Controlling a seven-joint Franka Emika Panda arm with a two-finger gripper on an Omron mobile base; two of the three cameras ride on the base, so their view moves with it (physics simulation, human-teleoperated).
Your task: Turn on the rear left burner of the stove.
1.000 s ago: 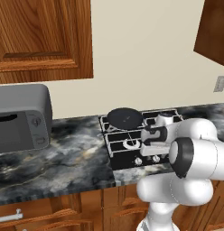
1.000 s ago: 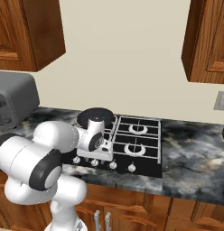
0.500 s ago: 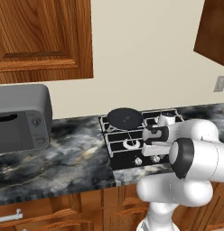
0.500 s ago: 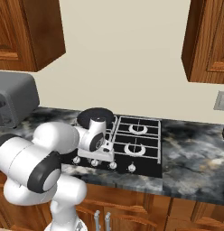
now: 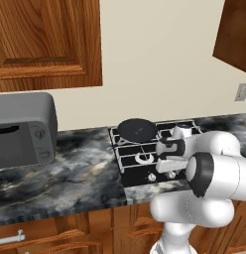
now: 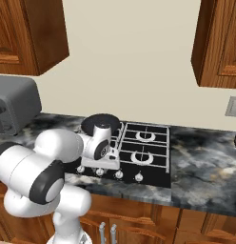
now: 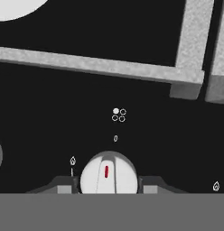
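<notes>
The black stove has pale grid grates. A flat dark pan sits over the rear left burner and hides it. My gripper points down at the front row of silver knobs, at the second from the left. In the hand view my gripper holds a silver knob with a red mark pointing nearly straight up, one fingertip against each side. The four-dot mark above that knob has its upper left dot filled.
A grey microwave stands on the marble counter left of the stove. Neighbouring knobs lie close beside my hand. A grate bar crosses above the knob. Wooden cabinets hang overhead.
</notes>
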